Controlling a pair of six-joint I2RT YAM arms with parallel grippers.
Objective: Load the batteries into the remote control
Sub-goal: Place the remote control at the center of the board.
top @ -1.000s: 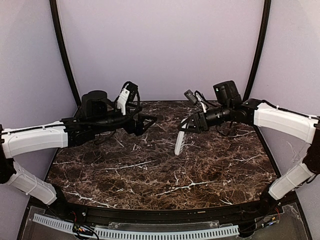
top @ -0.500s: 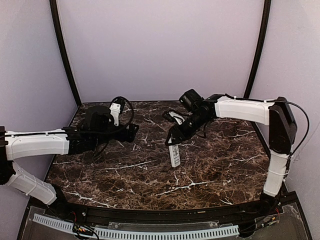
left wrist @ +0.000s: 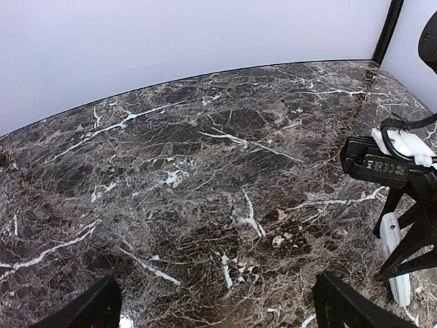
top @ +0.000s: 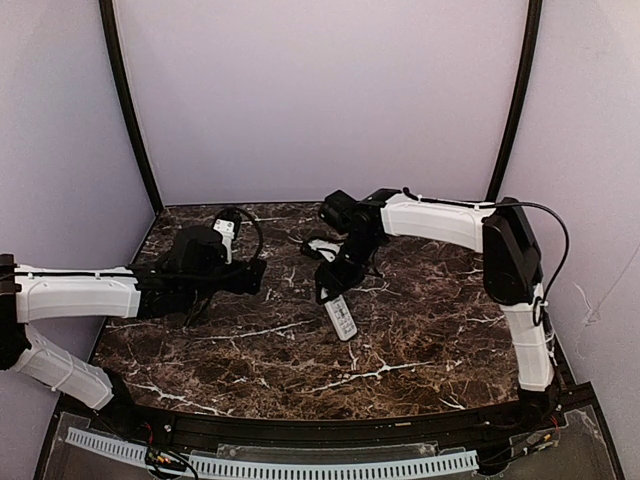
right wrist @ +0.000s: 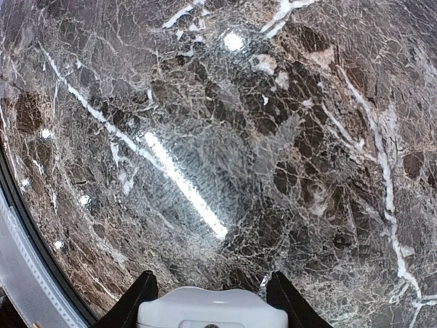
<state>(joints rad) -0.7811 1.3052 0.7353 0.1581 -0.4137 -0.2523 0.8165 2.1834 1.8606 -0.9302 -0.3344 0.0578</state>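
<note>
My right hand held the remote control. My left hand was wide open and empty. I saw no batteries, so loading was not done.

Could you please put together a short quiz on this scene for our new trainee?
1. True or false: the left gripper holds the remote control.
2. Which describes the right gripper? A: open and empty; B: shut on the remote control; C: out of view.
3. What does the table surface look like?
Key: 1 false, it is open and empty; 2 B; 3 dark marble with white veins.
</note>
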